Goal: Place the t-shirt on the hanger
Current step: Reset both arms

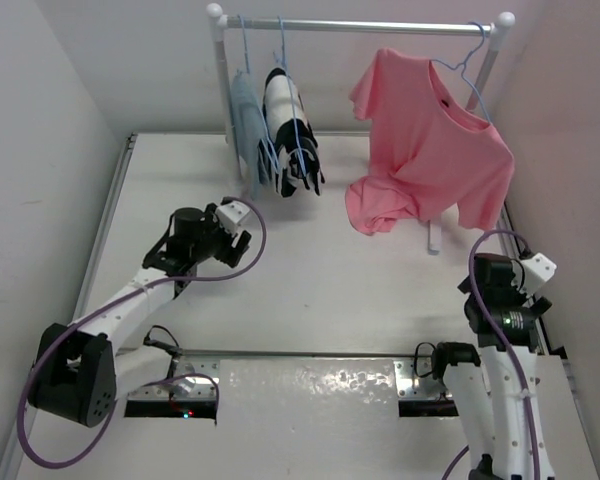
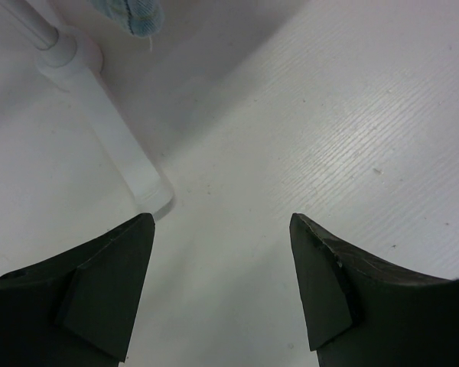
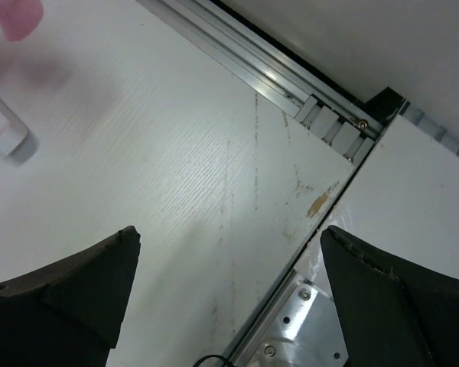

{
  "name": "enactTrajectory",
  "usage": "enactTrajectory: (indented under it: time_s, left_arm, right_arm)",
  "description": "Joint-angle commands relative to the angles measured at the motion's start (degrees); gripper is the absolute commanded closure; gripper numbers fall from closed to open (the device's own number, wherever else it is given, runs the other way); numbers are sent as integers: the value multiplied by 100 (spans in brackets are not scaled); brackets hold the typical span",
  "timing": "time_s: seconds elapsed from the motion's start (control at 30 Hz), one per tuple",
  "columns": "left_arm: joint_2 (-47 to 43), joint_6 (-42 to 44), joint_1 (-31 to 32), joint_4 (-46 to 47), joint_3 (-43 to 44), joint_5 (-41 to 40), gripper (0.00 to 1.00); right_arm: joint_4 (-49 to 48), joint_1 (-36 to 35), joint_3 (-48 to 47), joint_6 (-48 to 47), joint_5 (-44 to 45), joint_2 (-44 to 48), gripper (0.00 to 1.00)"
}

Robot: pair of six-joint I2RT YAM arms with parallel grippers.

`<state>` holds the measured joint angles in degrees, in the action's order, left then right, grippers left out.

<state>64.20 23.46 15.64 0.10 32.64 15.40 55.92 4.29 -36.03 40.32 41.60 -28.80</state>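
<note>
The salmon-pink t-shirt [image 1: 430,145] hangs on the light-blue wire hanger [image 1: 470,62], whose hook is over the white rail [image 1: 360,25] at the back right. Its lower left hem is bunched up. A corner of pink cloth [image 3: 15,17] shows in the right wrist view. My left gripper [image 1: 242,238] is open and empty over the table, near the rack's left foot [image 2: 118,145]. My right gripper [image 1: 525,290] is open and empty, low at the right edge, below the shirt.
A grey-blue garment [image 1: 246,115] and a black-and-white striped garment [image 1: 290,130] hang on the rail's left side. The rack's right foot [image 3: 8,138] stands on the table. A metal rail [image 3: 291,84] and a bracket [image 3: 306,321] lie at the table's right edge.
</note>
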Motion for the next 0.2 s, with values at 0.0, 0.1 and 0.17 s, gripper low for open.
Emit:
enactTrajectory:
  time_s: [0.0,0.1,0.17]
  left_arm:
    - [-408,-87,-96,78,-82,-125,31]
    - [-592,-184,-96,69,-223,-133,31]
    - [-716,-254,-96,52,-293,-160,31]
  right_arm:
    - [103,-16,-132,882,147,-231,1]
    - [59,-8,-123,882,59,-319,1]
    - [-11,-16,-80,864,93,-267,1]
